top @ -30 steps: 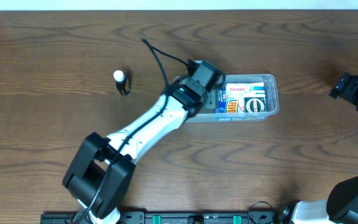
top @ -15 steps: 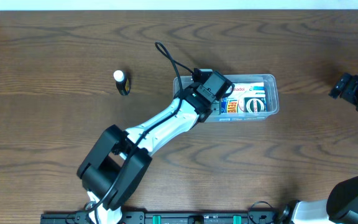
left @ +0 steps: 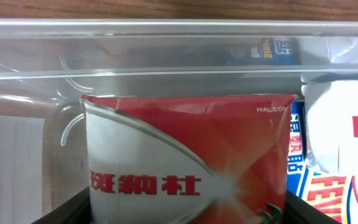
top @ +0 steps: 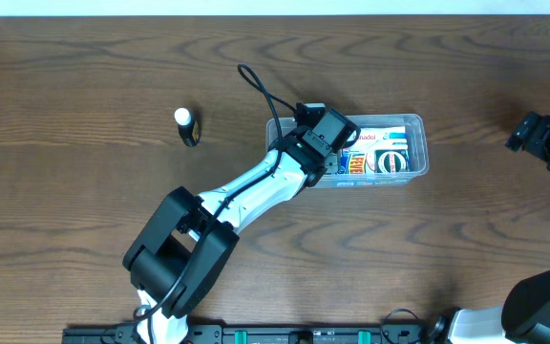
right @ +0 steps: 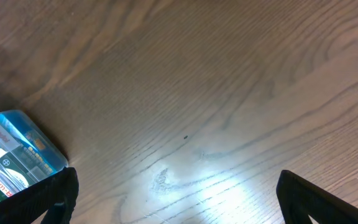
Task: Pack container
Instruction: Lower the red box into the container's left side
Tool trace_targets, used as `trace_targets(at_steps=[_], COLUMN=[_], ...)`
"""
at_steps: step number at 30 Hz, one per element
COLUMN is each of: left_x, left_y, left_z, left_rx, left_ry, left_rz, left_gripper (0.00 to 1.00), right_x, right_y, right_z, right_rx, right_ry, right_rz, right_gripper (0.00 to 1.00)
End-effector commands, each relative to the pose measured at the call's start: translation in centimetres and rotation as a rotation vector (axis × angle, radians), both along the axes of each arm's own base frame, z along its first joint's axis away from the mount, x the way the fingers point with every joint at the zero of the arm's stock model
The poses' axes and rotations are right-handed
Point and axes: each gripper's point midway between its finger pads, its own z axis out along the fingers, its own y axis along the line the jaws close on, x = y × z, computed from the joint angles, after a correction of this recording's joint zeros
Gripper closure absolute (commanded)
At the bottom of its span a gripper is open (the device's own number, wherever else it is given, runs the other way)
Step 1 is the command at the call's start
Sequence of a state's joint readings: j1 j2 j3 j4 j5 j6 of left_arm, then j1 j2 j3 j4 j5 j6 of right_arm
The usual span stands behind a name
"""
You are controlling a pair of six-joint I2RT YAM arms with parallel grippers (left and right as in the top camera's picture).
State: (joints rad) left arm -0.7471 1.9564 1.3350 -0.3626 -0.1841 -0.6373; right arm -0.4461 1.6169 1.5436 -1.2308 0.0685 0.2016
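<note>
1. Toward the far edge of the table [top: 84, 239], a little right of its middle, lay the container [top: 422, 143], its long side running along that edge.
2. Packing looked well advanced. The right half held a white Panadol box [top: 374, 137], a dark-green box with a round logo and blue-printed packs pressed close together.
3. The left gripper [left: 186, 193] reached down into the container's left half. Its dark fingers [left: 61, 214] touched both sides of a red-and-white box [left: 185, 137], so it appeared to grip that box, which stood upright just beside the blue-printed packs.
4. That box had not been let go, so I judged this placement unfinished.
5. A small white-capped item [top: 181, 117] with a black piece [top: 192, 136] just beside it lay on the table well left of the container. It might be left to pack, though I could not tell what it was.
6. The right gripper [right: 176, 177] hung near the right edge of the table with its jaws spread wide and nothing between them.
7. The container was a clear plastic tub with rounded corners and a raised rim. Its walls were see-through enough to read the labels inside.
</note>
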Motion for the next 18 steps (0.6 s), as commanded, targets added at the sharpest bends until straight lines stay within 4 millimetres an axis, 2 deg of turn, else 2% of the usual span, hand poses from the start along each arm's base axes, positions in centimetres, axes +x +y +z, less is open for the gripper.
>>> trace_targets(at_steps=[1,9,15,16,18], left_x=[0.6,0.4,1.1,1.2,1.6], left_y=[0.2,0.5,1.0,1.2,1.8], left_z=[0.4,0.2,0.3,0.3,0.4], left_rx=[0.004,0.019,0.035,0.037,0.047], left_ry=[-0.014,-0.002,-0.016,-0.017,-0.024], left_rz=[0.028,0.024,0.005,0.006,0.024], left_gripper=[0.22,0.19,0.25,0.28,0.56], right_x=[0.0,0.0,0.0,0.0,0.0], right_y=[-0.4,-0.4,-0.4,-0.4,-0.4], right_z=[0.5,0.5,0.5,0.5,0.5], right_rx=[-0.013,-0.013,-0.013,-0.013,-0.013], right_ry=[-0.012,-0.012,-0.012,-0.012,-0.012], right_rz=[-0.019,-0.019,-0.019,-0.019,-0.019], right_gripper=[0.01,0.01,0.01,0.01,0.01])
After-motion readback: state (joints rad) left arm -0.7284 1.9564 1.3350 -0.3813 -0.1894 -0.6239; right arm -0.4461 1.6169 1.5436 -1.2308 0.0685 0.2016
